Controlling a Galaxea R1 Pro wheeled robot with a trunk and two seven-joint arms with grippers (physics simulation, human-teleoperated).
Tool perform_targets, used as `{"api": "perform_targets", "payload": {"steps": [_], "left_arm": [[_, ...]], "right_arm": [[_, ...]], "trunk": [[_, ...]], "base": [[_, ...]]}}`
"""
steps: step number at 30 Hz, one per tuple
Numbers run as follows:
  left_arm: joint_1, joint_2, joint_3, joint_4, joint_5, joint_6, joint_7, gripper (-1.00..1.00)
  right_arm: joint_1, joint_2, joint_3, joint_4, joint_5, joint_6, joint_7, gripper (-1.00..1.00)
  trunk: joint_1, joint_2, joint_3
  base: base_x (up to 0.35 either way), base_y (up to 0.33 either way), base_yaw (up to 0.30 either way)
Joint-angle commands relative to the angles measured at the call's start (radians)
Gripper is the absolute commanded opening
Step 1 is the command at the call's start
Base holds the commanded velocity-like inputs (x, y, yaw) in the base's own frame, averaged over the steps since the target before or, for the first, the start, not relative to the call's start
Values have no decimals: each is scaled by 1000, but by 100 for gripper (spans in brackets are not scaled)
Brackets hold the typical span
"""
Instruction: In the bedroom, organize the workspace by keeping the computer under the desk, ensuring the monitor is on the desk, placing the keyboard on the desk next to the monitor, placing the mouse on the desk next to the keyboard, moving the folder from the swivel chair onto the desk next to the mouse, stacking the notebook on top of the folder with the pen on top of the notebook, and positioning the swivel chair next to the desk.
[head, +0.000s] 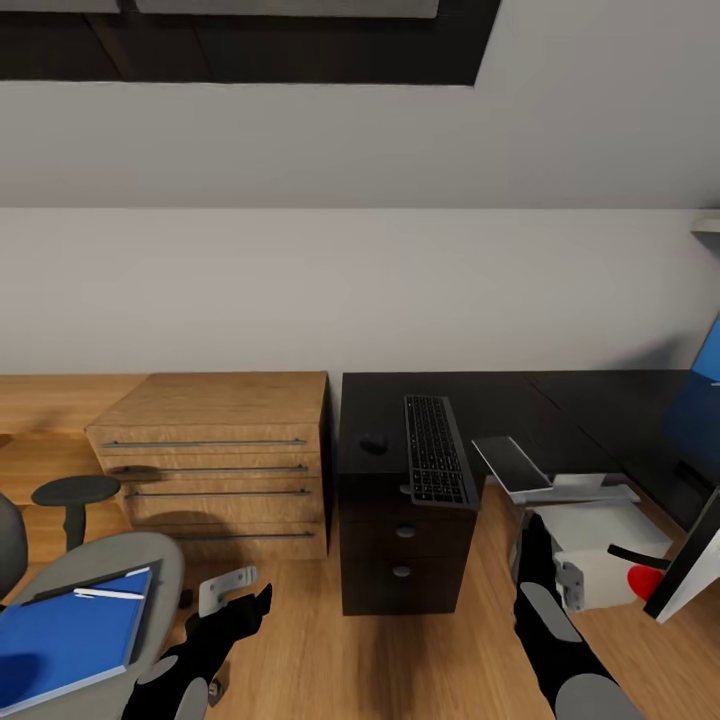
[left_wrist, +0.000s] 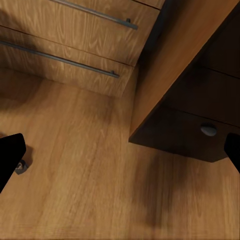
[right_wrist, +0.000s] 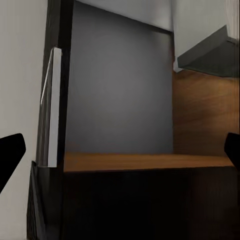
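While both black grippers hang low over the wood plank floor (head: 300, 650), the left gripper (head: 245, 605) and the right gripper (right_wrist: 120, 150) each show fingertips spread wide on nothing. At lower left, the flat bright blue folder (head: 65, 635) lies on the grey swivel chair (head: 165, 560), bearing a whitish pen (head: 108, 594). Farther, mid-frame, the slim dark keyboard (head: 435, 448) overhangs the black desk (head: 500, 400) beside the small dark mouse (head: 374, 442).

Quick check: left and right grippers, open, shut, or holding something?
Left gripper: open, holding nothing.
Right gripper: open, holding nothing.
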Motion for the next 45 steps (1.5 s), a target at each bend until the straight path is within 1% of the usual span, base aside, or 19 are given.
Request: {"api": "perform_targets", "payload": {"steps": [1, 3, 4, 7, 11, 16, 17, 20, 23, 26, 29, 35, 36, 38, 39, 40, 43, 44, 45], "left_arm": [[-1, 0, -3, 39, 11, 3, 10, 100], [-1, 0, -4, 65, 11, 3, 10, 100], [-1, 0, -4, 85, 11, 2, 10, 100], [-1, 0, -4, 108, 10, 0, 11, 100], [-1, 0, -5, 117, 9, -3, 11, 100], [-1, -1, -6, 140, 10, -7, 14, 100], [-1, -2, -6, 162, 10, -9, 13, 100], [-1, -3, -8, 205, 9, -11, 14, 100], [-1, -4, -13, 282, 9, -25, 14, 100], [-1, -4, -15, 329, 8, -51, 14, 100], [-1, -3, -16, 379, 9, -96, 12, 100], [-1, -3, -17, 485, 8, -208, 9, 100], [-1, -3, -18, 519, 9, -238, 8, 100], [-1, -3, -19, 554, 8, -261, 8, 100], [-1, -3, -20, 588, 8, -276, 8, 100], [-1, -3, -21, 633, 8, -291, 9, 100], [-1, -3, -22, 667, 7, -301, 10, 100], [-1, -3, -22, 689, 7, -310, 11, 100], [-1, -3, -23, 703, 8, -318, 11, 100]], "right_arm": [[-1, -4, -2, 8, -10, 18, -49, 100], [-1, -6, -2, 12, -10, 34, -83, 100], [-1, -7, -1, 17, -10, 52, -116, 100], [-1, -7, 3, 24, -6, 78, -163, 100], [-1, -5, 21, 30, 14, 88, -182, 100], [-1, -3, 73, 89, 59, 91, -192, 100], [-1, -2, 96, 134, 79, 90, -193, 100], [-1, 0, 133, 211, 112, 89, -194, 100], [-1, 11, 196, 318, 176, 82, -195, 100], [-1, 18, 227, 362, 220, 65, -195, 100], [0, 25, 247, 408, 266, 38, -194, 100], [0, 40, 265, 516, 376, -47, -195, 100], [0, 43, 267, 546, 416, -82, -195, 100], [0, 45, 268, 572, 456, -112, -195, 100], [0, 46, 269, 592, 497, -135, -195, 100], [0, 49, 270, 612, 561, -155, -195, 100], [2, 49, 270, 622, 621, -166, -197, 100], [3, 48, 269, 626, 649, -170, -199, 100], [4, 47, 269, 628, 659, -172, -199, 100]], "trunk": [[-4, 7, 2], [-12, 21, 8], [-16, 28, 12], [-27, 49, 21], [-42, 77, 34], [-62, 112, 49], [-65, 119, 52], [-77, 140, 62], [-88, 161, 71], [-100, 182, 81], [-111, 203, 90], [-134, 245, 109], [-138, 252, 112], [-146, 266, 118], [-150, 273, 121], [-154, 280, 124], [-165, 301, 134], [-169, 308, 137], [-173, 315, 140]], "base": [[0, 0, 0], [0, 0, 0], [0, 0, 0], [0, 0, 0], [0, 0, 0], [0, 0, 0], [0, 0, 0], [0, 0, 0], [0, 0, 0], [0, 0, 0], [0, 0, 0], [0, 0, 0], [0, 0, 0], [0, 0, 0], [0, 0, 0], [0, 0, 0], [0, 0, 0], [0, 0, 0], [0, 0, 0]]}}
